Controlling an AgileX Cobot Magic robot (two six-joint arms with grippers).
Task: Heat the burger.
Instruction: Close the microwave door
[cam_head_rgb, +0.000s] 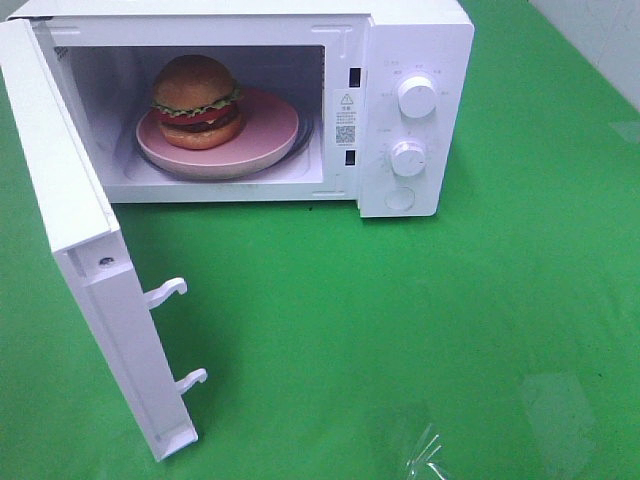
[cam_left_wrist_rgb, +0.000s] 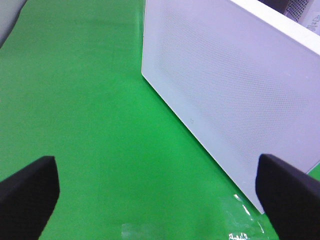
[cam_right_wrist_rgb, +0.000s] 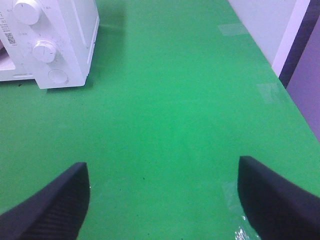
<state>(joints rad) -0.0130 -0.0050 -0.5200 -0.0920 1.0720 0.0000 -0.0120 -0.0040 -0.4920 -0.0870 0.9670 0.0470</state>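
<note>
- Inside the microwave (cam_head_rgb: 415, 40), at the far left of the desk (cam_head_rgb: 420, 320): burger (cam_head_rgb: 197, 100) sits upright on a pink plate (cam_head_rgb: 272, 140), left of the plate's centre.
- Plate lies flat on the cavity floor and fills most of it.
- Microwave door (cam_head_rgb: 90, 290) stands wide open, hinged on the left and angled toward the near right. Two white latch hooks (cam_head_rgb: 165, 292) stick out of its inner edge.
- Control panel is right of the cavity: upper dial (cam_head_rgb: 417, 97), lower dial (cam_head_rgb: 408, 158), round button (cam_head_rgb: 400, 197) under them.
- Left jaws: spread wide, nothing between them, over bare green desk, near the outer face of the open door.
- Right jaws: spread wide, empty, over green desk, nearer than the microwave and to its right, well apart from it.
- Clear tape (cam_head_rgb: 425, 455) is stuck on the desk at the near edge.
</note>
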